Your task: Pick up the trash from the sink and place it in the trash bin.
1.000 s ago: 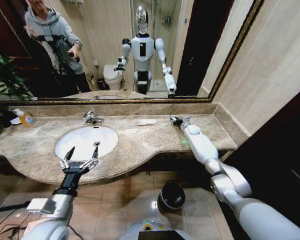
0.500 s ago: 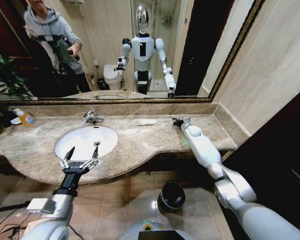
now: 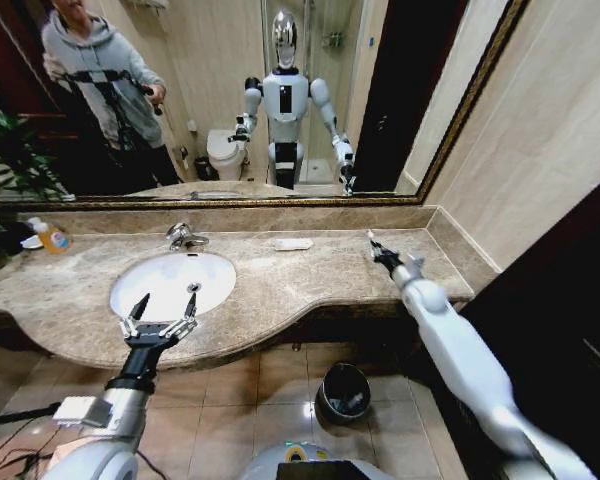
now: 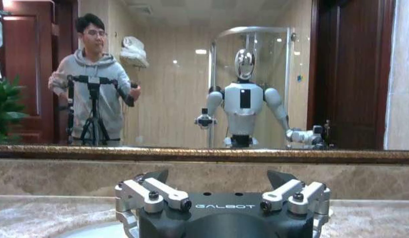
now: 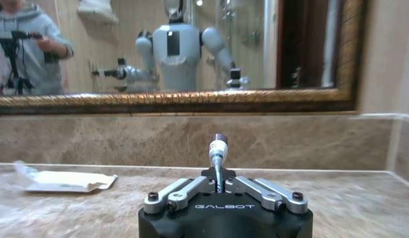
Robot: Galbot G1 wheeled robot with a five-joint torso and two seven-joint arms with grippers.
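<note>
A: Where is the trash?

B: One piece, a thin white tube [image 5: 218, 148] with a dark tip, stands up between the fingers of the right gripper [image 5: 218, 185], which are pinched together on it. In the head view that gripper [image 3: 379, 251] is over the right end of the marble bench [image 3: 280, 290], lifted off its surface, with the tube [image 3: 371, 238] poking toward the mirror.

A: Anything else lying about?

B: A flat white packet [image 3: 293, 244] rests on the bench near the back wall, between the faucet [image 3: 184, 236] and the right gripper. The right wrist view shows it [image 5: 67, 180] lying flat, well apart from the gripper.

A: And the sink?

B: The white oval basin [image 3: 172, 283] sits in the left half of the bench, chrome faucet behind it. I can make out no litter on the part of the bowl that shows.

A: The left gripper?

B: The left gripper [image 3: 160, 322] hangs at the near rim of the basin, fingers spread wide and holding nothing. Its wrist view shows the fingers [image 4: 285, 184] apart, with the mirror behind.

A: The bin?

B: The round black trash bin [image 3: 343, 391] stands on the tiled floor below the bench edge, under the stretch between the two arms. An orange soap bottle [image 3: 50, 237] stands at the far left of the bench, beside a plant [image 3: 10, 170].
</note>
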